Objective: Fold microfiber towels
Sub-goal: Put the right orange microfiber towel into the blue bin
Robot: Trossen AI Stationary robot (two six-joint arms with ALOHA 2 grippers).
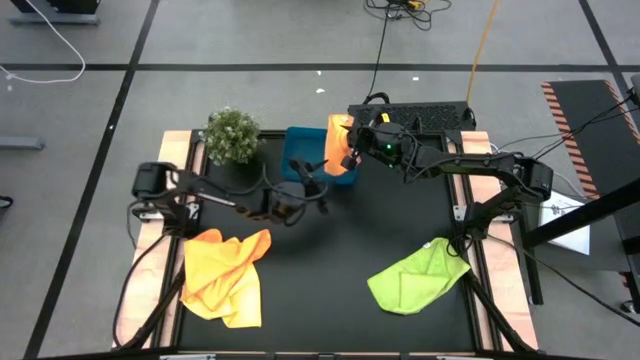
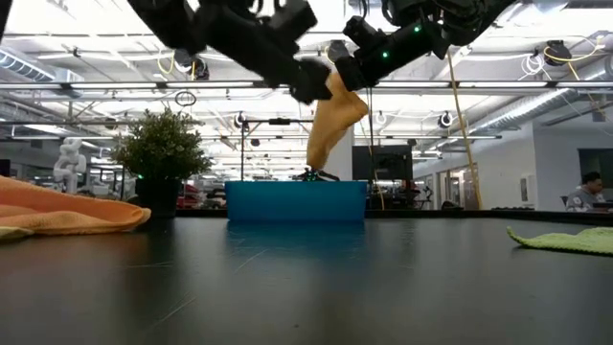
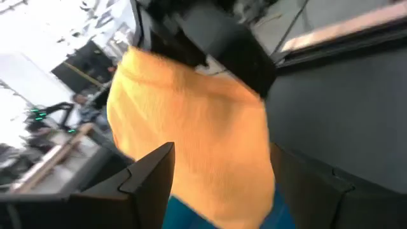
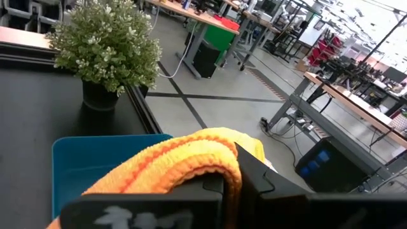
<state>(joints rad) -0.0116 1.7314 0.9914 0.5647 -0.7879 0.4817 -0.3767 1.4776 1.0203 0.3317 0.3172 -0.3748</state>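
Observation:
An orange-yellow microfiber towel [image 2: 330,120] hangs bunched over the blue tray [image 2: 297,203] at the table's far middle, with my right gripper [image 1: 349,153] shut on its top. My left gripper [image 1: 317,186] is open and has come level from the table's left. In the left wrist view its fingers [image 3: 147,181] stand on either side of the hanging towel [image 3: 191,127]; I cannot tell whether they touch it. A yellow and orange towel heap [image 1: 226,275] lies crumpled at the near left. A lime green towel [image 1: 415,275] lies at the near right. My right gripper pinches the towel's bunched top fold [image 4: 210,159] between its two fingers, several layers together. The fingers come about level from the table's right. The towel hangs slack below them, its lower end [image 2: 318,163] just above the tray's rim.
A small bushy plant [image 1: 232,135] in a dark pot stands left of the tray at the far edge. The dark tabletop [image 1: 330,260] lies bare between the two loose towels. Wooden rails run along the table's left and right sides.

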